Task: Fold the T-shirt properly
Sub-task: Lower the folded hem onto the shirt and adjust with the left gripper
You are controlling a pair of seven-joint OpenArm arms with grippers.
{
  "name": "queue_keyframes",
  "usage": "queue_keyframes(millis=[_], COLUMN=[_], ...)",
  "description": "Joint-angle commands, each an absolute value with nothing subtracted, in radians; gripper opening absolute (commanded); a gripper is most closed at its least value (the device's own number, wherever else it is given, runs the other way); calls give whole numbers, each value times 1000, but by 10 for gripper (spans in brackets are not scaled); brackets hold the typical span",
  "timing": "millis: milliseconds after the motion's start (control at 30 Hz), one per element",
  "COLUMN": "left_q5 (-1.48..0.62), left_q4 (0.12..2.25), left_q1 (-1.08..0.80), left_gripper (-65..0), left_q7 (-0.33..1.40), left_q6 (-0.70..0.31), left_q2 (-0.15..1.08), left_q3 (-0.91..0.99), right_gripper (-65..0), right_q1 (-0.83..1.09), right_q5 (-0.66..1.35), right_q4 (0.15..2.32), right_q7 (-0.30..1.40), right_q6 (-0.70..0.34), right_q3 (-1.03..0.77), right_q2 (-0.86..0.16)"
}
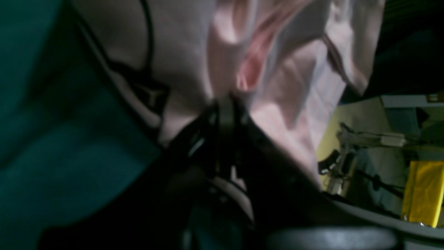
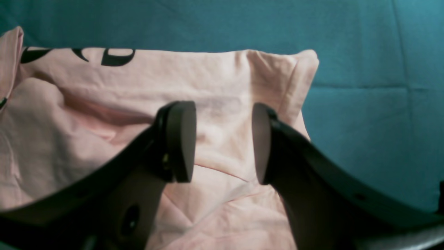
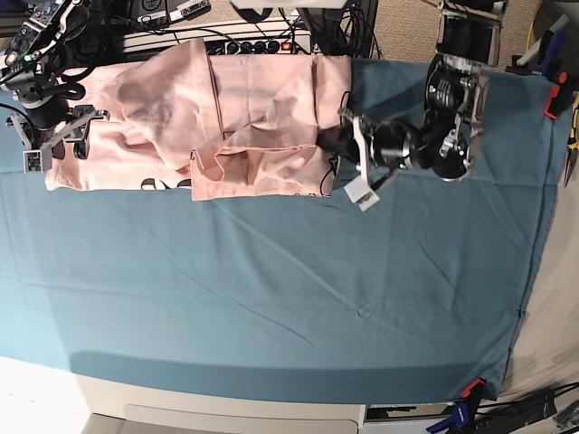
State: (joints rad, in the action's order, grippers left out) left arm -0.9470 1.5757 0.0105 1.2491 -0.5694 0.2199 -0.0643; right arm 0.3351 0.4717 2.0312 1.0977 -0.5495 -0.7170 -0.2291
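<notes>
The T-shirt (image 3: 226, 127) lies bunched at the desk's far edge on the teal cloth (image 3: 289, 298). Left gripper (image 1: 227, 104): jaws pinching its hem. Right gripper (image 2: 223, 142): jaws spread above its other end. Draw your fold taut, wrinkles out.

Pale pink T-shirt (image 3: 208, 117), rumpled and partly folded over itself, spread along the far edge of the teal-covered bench (image 3: 271, 289), black lettering peeking out at its near hem, one end bunched and lifted.
</notes>
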Motion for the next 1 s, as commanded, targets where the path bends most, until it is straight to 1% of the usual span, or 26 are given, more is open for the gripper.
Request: queue_keyframes(millis=[0,133,400,967], left_q5=[-973,-971,-951,-946], left_q4=[1595,1595,1595,1595], left_q1=[24,22,14,-12], left_gripper=[-650,-650,-650,-650], left_q7=[1237,1230,1222,1219], left_q6=[-576,-576,-587,-588], left_q2=[224,218,160,152], left_q3=[-60,-60,-63,-88], right_gripper=[-385,-385,-385,-385], right_q1=[332,332,332,332], right_q5=[482,482,483,513], right_q4=[2047,2047,2047,2047], right_q7=[1068,1065,1065,1065], right_q6=[-548,-548,-548,-548], right_q3=[-722,-721,-721,-721], right_q2=[-243,-244,-244,-244])
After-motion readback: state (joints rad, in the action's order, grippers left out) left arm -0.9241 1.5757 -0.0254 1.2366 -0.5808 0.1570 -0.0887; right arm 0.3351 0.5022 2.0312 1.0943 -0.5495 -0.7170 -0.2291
